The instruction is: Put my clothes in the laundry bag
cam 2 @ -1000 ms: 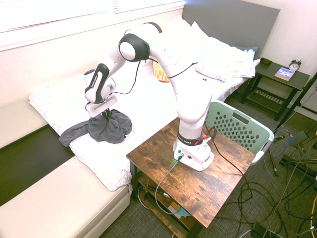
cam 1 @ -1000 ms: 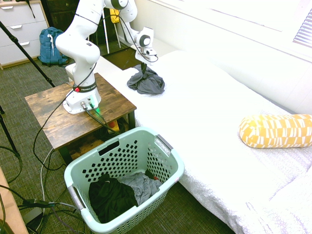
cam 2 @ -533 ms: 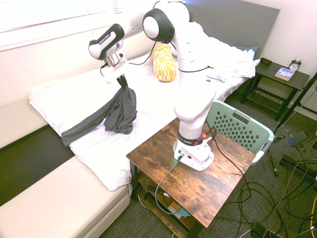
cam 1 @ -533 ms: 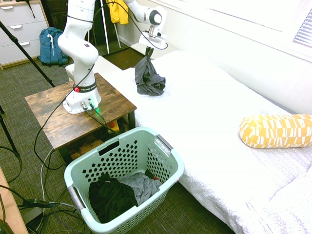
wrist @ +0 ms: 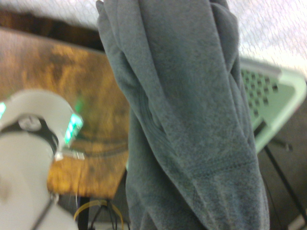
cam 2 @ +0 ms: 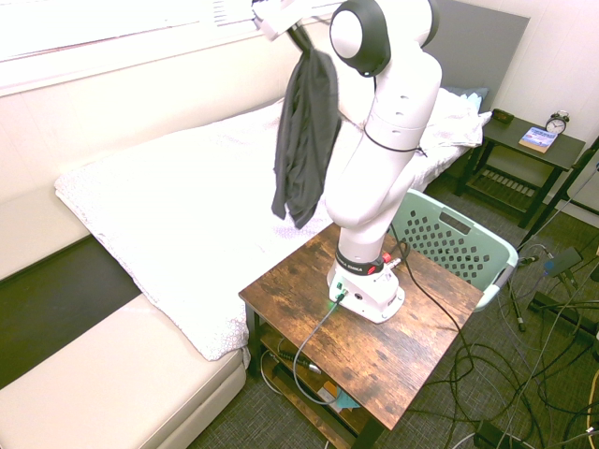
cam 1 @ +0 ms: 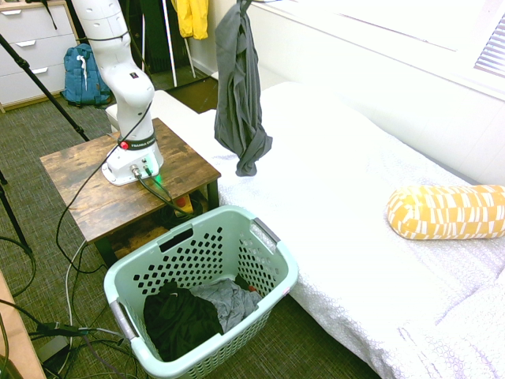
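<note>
Hand [cam 2: 298, 28] clamped shut on the top end of the slate-grey trousers [cam 1: 241, 87], up at the very top edge of the second exterior view and cropped out of the first exterior view altogether. Fingers themselves hard to make out against the bright window. Trousers hanging straight down in a long bunched fold, clear of the bed [cam 1: 347, 189], bottom end dangling in the air above the bed's edge, beside the white arm [cam 2: 384, 140]. In the wrist view, only blurred grey fleece filling most of the frame, with wood grain and a slice of mint plastic behind.

Red and black band with small white lettering around the arm's base on the wooden counter [cam 1: 87, 197]; lettering too small to read.

Mint-green laundry basket [cam 1: 272, 276] on the carpet against the counter's corner and the side of the bed, top open and unobstructed. Inside, a black garment [cam 1: 177, 320] and a pale grey piece [cam 1: 229, 300], partly screened by the perforated walls. In the second exterior view, most of the basket hidden behind the arm and counter.

Yellow patterned pillow [cam 1: 446, 212] far along the bed, well apart from the trousers, cut off at the frame edge.
</note>
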`<state>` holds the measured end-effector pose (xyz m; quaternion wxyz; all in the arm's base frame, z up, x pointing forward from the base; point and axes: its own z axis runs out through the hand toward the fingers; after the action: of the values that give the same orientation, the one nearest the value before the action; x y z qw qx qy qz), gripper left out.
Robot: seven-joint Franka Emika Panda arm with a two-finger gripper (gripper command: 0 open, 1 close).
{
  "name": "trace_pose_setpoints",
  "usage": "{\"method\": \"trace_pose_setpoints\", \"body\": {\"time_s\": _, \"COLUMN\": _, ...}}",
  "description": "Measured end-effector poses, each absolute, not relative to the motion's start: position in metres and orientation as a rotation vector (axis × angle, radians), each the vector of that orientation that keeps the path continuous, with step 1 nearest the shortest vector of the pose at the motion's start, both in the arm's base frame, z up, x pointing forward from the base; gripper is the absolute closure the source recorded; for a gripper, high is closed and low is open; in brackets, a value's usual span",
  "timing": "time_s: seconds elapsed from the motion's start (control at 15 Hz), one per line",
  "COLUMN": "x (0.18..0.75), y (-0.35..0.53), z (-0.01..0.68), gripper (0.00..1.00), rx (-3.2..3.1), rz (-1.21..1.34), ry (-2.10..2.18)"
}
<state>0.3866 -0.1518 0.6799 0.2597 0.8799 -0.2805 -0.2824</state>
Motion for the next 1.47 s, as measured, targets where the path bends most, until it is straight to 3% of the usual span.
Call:
{"method": "trace_pose_setpoints", "body": {"time_s": 0.2, "x": 0.319, "y": -0.243, "z": 0.715, "gripper": 1.0, "rx": 2.274, "rz": -0.838, "ry": -0.936}}
{"method": "trace_pose_setpoints", "body": {"time_s": 0.4, "x": 0.244, "y": -0.32, "z": 0.706, "gripper": 1.0, "rx": 2.173, "rz": -0.964, "ry": -1.14}}
{"method": "trace_pose_setpoints", "body": {"time_s": 0.6, "x": 0.179, "y": -0.371, "z": 0.659, "gripper": 1.0, "rx": 2.029, "rz": -1.097, "ry": -1.194}}
{"method": "trace_pose_setpoints", "body": {"time_s": 0.87, "x": 0.125, "y": -0.421, "z": 0.542, "gripper": 1.0, "rx": 1.944, "rz": -1.019, "ry": -1.235}}
{"method": "trace_pose_setpoints", "body": {"time_s": 0.93, "x": 0.114, "y": -0.423, "z": 0.51, "gripper": 0.0, "rx": 1.934, "rz": -1.017, "ry": -1.236}}
{"method": "trace_pose_setpoints", "body": {"time_s": 1.2, "x": 0.089, "y": -0.43, "z": 0.424, "gripper": 0.0, "rx": 1.881, "rz": -0.885, "ry": -1.265}}
{"method": "trace_pose_setpoints", "body": {"time_s": 1.47, "x": 0.102, "y": -0.441, "z": 0.378, "gripper": 0.0, "rx": 1.85, "rz": -0.744, "ry": -1.323}}
